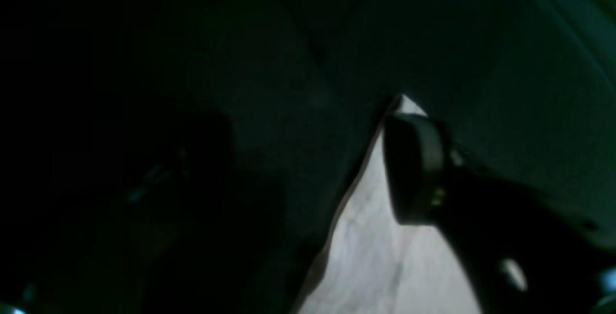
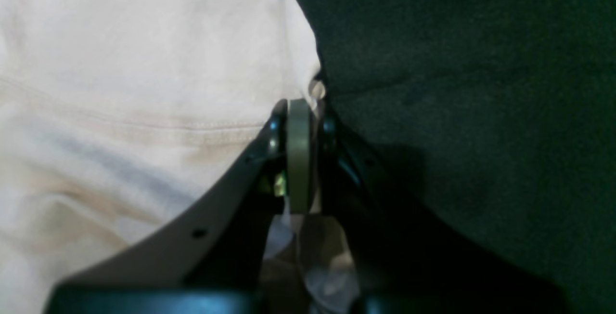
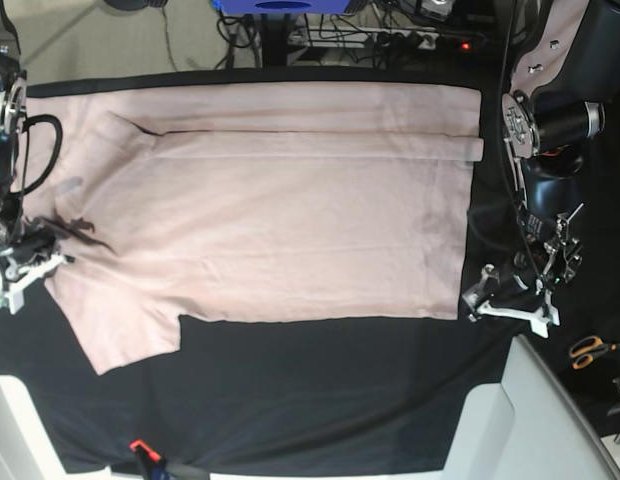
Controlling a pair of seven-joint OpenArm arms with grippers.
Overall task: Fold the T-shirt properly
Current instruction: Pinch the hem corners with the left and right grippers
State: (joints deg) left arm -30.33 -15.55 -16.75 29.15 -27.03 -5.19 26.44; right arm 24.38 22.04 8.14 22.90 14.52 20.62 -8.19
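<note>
At the base view's left, my right fingers [image 2: 308,157] are clamping the edge of the pale pink T-shirt [image 3: 290,220], which is lying spread over black cloth [image 3: 320,400]; at right, my left fingers [image 1: 414,169] are standing apart beside its corner.

Left wrist view very dim, foreground blurred; right wrist view brighter, tool soft-focused; base view evenly lit, sharper.

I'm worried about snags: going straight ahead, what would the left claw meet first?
The left claw would probably meet the T-shirt with one finger, the black cloth with the other; which comes first is unclear.
</note>
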